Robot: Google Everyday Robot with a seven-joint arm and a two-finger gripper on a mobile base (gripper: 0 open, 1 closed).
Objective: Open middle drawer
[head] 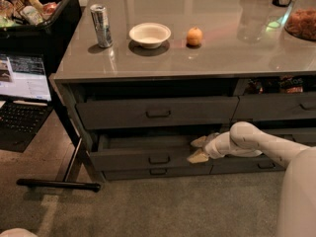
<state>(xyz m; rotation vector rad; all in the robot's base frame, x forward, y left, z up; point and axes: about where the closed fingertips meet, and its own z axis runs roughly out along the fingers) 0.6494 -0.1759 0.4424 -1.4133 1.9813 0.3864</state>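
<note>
Gripper [198, 150] spread, fingers straddling a panel's top edge, probably letting go after pulling. Above it, grey counter [207, 58]. Directly left, middle drawer [123, 159], partly out, paler inside showing. Further left, loop handle [159, 159], ungripped.

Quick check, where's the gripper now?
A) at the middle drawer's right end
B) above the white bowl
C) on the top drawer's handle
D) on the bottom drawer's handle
A: the gripper sits at the right end of the middle drawer, which is partly pulled out.
</note>
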